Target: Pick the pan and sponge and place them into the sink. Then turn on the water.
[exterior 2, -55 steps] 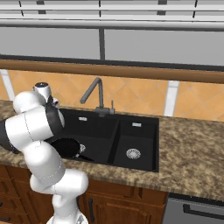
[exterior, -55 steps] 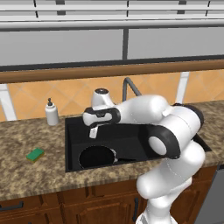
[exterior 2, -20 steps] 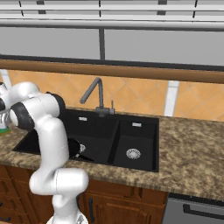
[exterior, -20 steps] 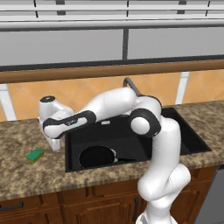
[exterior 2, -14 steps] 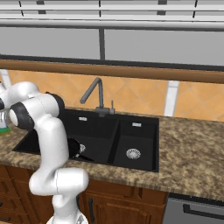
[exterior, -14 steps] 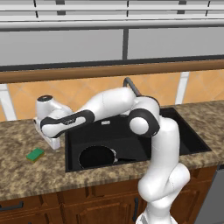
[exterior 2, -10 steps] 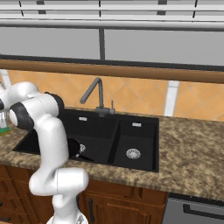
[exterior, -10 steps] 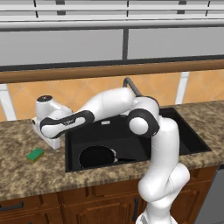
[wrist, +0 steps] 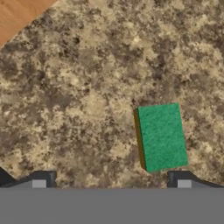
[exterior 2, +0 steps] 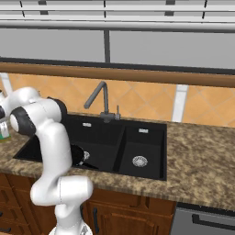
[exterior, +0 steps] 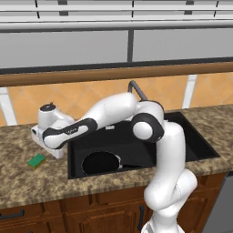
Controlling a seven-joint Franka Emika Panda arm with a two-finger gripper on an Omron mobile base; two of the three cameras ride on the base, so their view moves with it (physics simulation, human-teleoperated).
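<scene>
My arm reaches far to my left, out over the counter (exterior: pixel 27 182) beside the sink (exterior: pixel 191 150); the elbow bends above the large basin and the forearm runs level toward the wall side; my hand hangs above the granite, looking down on it; my gripper (wrist: pixel 111 180) stands with jaws wide apart, nothing between them, both fingertips (wrist: pixel 43 178) clear of the stone.

The sponge (wrist: pixel 161 136) lies flat on the counter, green face up with a yellow layer along one edge; in the hand view it sits nearer one fingertip than the other, off centre, untouched; in the left base view the sponge (exterior: pixel 36 160) lies just left of my hand, near the sink's left rim.

The pan (exterior: pixel 100 163) rests in the large basin, partly behind my arm; the right base view gives the faucet (exterior 2: pixel 102 98) behind the basins and the smaller basin's silver drain (exterior 2: pixel 139 160); a strip of orange-brown wood floor crosses the hand view's corner.
</scene>
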